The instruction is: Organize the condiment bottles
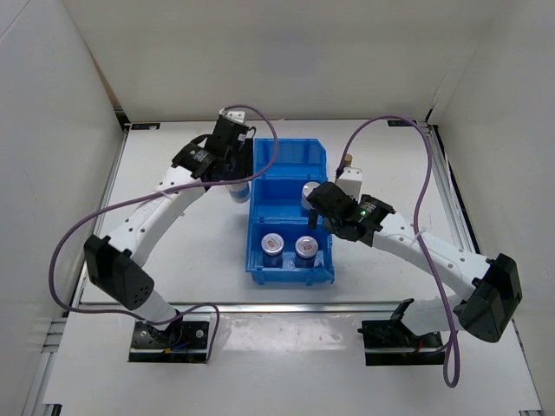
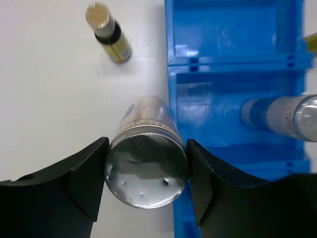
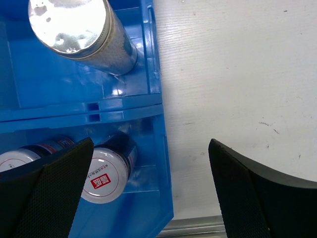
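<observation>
I log 2 jars [image 1: 274,244] in the bin's [image 1: 286,279] near compartment and 1 shaker [image 1: 310,191] in the middle one. My right gripper [image 3: 151,191] hangs wide open, empty. My left gripper [image 2: 147,173] clamps a second shaker [image 2: 148,124] in the air beside the bin. 1 brown bottle [image 2: 109,33] waits beyond. I judge half done. White table, white walls [image 1: 260,52].

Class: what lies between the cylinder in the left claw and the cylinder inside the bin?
Between held cylinder and binned cylinder: the bin's side wall, then bare bin floor; the left wrist view shows it.
</observation>
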